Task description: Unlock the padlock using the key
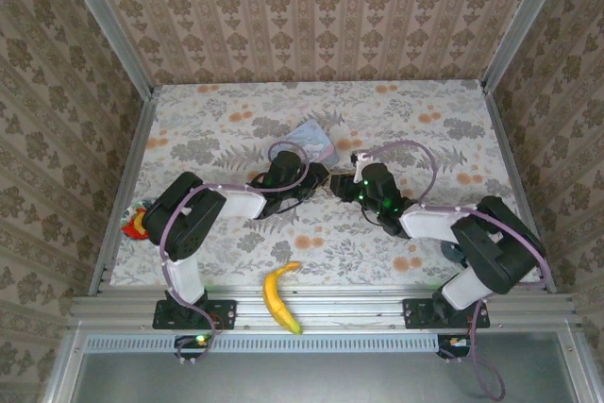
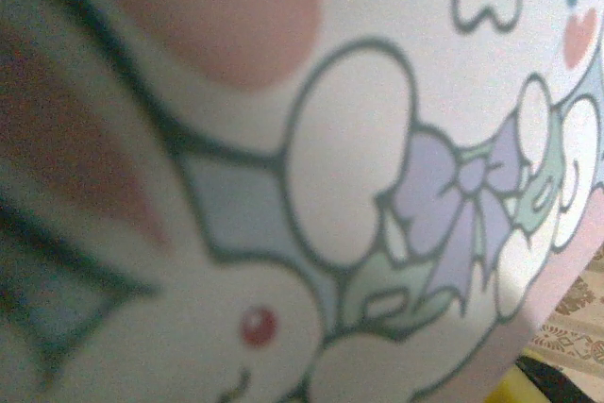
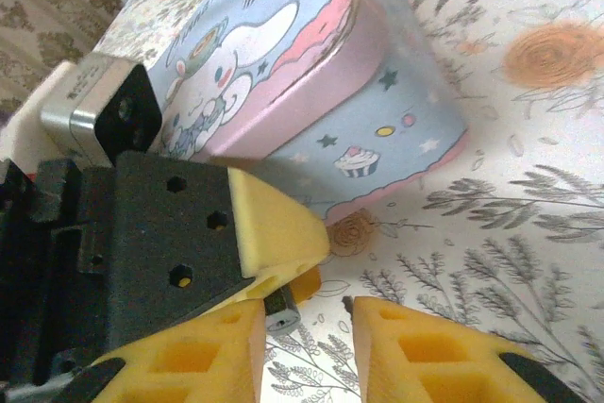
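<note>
Item, padlock (image 3: 281,313): small dark piece, apparently clenched in my left hand (image 3: 294,269), mid-surface just beside the tin (image 3: 396,129), lying at the left side of my released right hand (image 3: 310,327)'s gap; long axis unclear, key not discernible.

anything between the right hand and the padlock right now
Nothing visible. The small dark piece that looks like the padlock sits just ahead of the open gap of the right hand. The left hand crowds it from above-left, and the blue tin stands behind it, not between.
</note>
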Available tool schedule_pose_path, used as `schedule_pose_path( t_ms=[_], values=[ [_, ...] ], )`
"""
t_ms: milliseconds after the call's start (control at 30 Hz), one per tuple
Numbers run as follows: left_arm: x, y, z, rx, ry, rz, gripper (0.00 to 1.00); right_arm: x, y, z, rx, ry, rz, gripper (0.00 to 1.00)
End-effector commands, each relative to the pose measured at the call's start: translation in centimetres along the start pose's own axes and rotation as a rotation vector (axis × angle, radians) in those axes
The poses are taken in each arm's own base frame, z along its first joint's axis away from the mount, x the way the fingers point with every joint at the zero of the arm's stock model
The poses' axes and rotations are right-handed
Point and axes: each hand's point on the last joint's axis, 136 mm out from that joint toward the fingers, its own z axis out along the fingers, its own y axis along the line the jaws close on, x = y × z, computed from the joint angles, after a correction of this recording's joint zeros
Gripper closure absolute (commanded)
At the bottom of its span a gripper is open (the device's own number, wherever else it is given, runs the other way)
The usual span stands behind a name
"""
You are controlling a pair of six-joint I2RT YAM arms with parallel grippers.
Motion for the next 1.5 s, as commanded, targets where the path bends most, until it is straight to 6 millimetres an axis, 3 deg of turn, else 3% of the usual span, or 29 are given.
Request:
schedule_pose_path(
  t_ms=[0,233,367,567,900,1100,1200,1300,1467],
  values=[
    [3.7,9.2,0.1,-0.282,0.142,-0.181,1.0,1.3,-2.4,-1.3,0.143,0.067,0.018,0.7],
    [2.3,10.8,0.9,-0.344,0.097,-0.165,1.0,3.0,-3.5,-2.3,0.212,0.175,-0.003,0.72],
    [0.6,11.8,0.8,-0.386,0.054,-0.153,0.99,4.6,-2.9,-1.2,0.168,0.26,-0.02,0.75],
    [-0.5,13.2,0.7,-0.442,0.024,-0.146,0.95,5.3,-2.3,0.9,0.143,0.325,-0.059,0.75],
    [-0.1,15.9,0.9,-0.513,0.039,-0.161,0.89,6.4,-2.5,3.5,0.143,0.391,-0.085,0.74],
    [0.3,16.6,0.8,-0.524,0.048,-0.168,0.71,7.2,-2.7,4.1,0.136,0.416,-0.087,0.73],
    [0.3,16.6,0.6,-0.521,0.047,-0.169,0.68,7.5,-2.8,4.3,0.133,0.423,-0.085,0.73],
    [0.5,16.4,0.5,-0.513,0.049,-0.169,0.66,7.6,-2.6,4.5,0.12,0.425,-0.086,0.78],
    [0.9,15.9,0.2,-0.49,0.051,-0.182,0.57,7.4,-2.1,4.5,0.1,0.421,-0.092,0.97]
  ],
)
